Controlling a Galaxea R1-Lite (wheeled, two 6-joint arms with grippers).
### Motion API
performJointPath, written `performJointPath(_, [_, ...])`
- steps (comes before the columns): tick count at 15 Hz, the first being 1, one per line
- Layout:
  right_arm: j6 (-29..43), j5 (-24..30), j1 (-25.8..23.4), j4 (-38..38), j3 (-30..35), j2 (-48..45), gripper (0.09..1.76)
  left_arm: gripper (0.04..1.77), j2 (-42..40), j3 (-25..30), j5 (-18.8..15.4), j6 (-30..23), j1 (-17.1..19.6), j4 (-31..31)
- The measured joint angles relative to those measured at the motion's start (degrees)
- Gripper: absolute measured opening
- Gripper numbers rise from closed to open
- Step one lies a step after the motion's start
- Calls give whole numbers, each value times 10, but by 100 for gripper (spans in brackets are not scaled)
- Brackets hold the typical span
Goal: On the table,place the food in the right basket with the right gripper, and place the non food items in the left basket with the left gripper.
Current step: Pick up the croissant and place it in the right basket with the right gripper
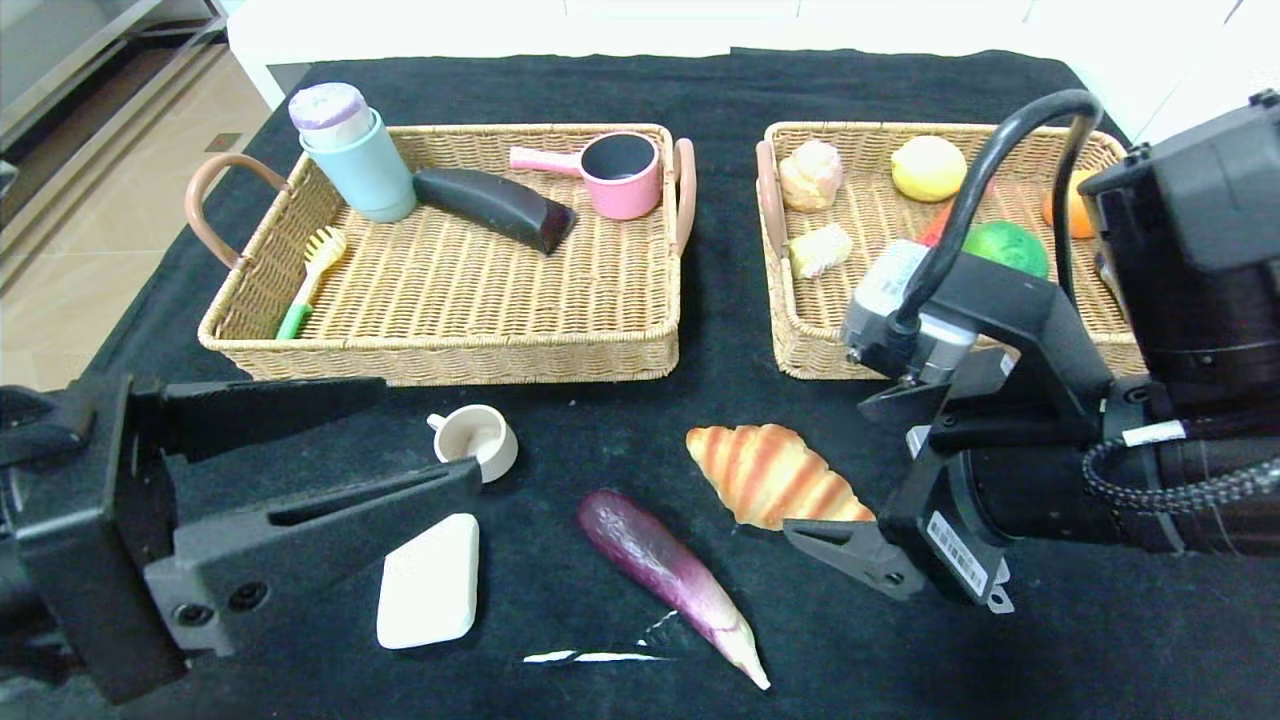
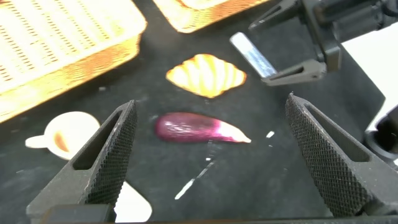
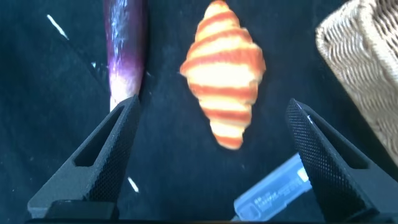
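Head view: right gripper (image 1: 860,470) hung wide open beside the croissant (image 1: 770,474) near the table's front edge, eggplant (image 1: 668,562) just left of it. Left gripper (image 1: 400,440) open, at the front-left corner. Left wrist view: cup (image 2: 62,133), eggplant (image 2: 198,128) between its fingers (image 2: 115,155). Right wrist view: croissant (image 3: 222,93) between spread fingers (image 3: 106,152), untouched.

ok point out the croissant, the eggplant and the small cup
croissant (image 1: 768,474), head view, middle of its striped top
eggplant (image 1: 660,556), head view, purple body near the middle
small cup (image 1: 478,440), head view, its rim
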Motion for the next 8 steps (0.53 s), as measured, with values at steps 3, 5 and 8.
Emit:
performJointPath(3, [-2,-3,-3,-4,1,18,170,172,-3,-26,-1,0,19,62])
performJointPath(5, [-2,-3,-3,-24,6,31,170,172,-7,-37,-1,0,23,69])
performJointPath(8, [-4,-13,-5,-43,10,53,170,172,-17,-43,-2,1,24,71])
